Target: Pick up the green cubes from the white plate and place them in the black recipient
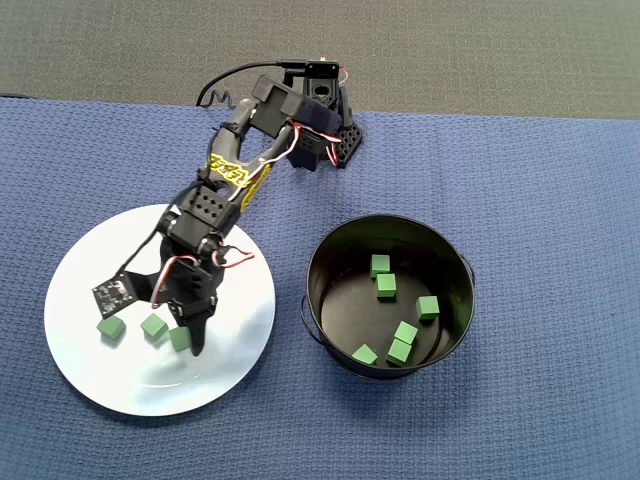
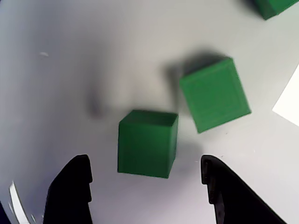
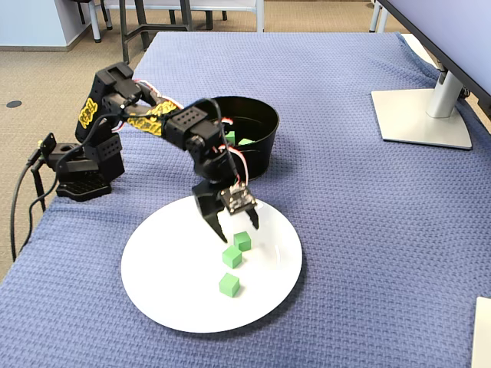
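A: Gripper (image 2: 145,186) state?

B: Spread wide, holding nothing. In the wrist view the two black fingertips (image 2: 70,191) stand apart at the bottom edge, and one green cube (image 2: 148,143) sits just ahead of the gap between them, touching neither.

A: Other cubes near the tool?

B: A second cube (image 2: 215,94) lies beyond the first and off to the right of the jaws in that view, tilted against them, not touching the first. A third cube (image 2: 273,7) shows only as a corner at the top right edge (mostly cropped). All three rest on the white plate (image 2: 70,70).

A: Overhead check?

B: The gripper (image 1: 170,335) hangs low over the plate (image 1: 230,370), pointing down at it. Three cubes there: one (image 1: 180,339) right beside the long finger, one (image 1: 154,326) under the jaws, one (image 1: 110,328) just left of the tool below the wrist camera board.

A: And the black recipient?

B: The black recipient (image 1: 330,250) stands to the tool's right in the overhead view, apart from the plate. Six cubes (image 1: 380,265) lie on its floor, scattered. In the fixed view it sits behind the arm (image 3: 265,146), with bits of green visible inside (count not readable there).

A: Surface?

B: Blue cloth (image 1: 540,180) under everything.
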`<state>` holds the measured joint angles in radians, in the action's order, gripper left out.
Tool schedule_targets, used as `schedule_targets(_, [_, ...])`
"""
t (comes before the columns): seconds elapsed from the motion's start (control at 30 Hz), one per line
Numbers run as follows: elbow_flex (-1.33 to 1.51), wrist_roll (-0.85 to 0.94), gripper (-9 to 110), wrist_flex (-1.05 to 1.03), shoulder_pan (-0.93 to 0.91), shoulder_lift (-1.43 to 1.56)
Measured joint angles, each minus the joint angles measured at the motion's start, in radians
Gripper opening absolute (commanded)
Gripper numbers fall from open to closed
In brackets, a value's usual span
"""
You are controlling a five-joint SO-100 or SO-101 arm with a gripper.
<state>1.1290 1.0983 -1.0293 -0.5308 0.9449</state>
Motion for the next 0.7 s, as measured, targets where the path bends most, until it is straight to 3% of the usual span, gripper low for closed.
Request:
schedule_targets(0.3, [-0.014,0.054,21,0.058,-0.008,-0.034])
schedule_targets(0.5, [-0.02,0.034,0,0.095,-0.009,-0.057])
schedule_targets(0.7, [-0.02,0.0,0,0.121,-0.009,-0.058])
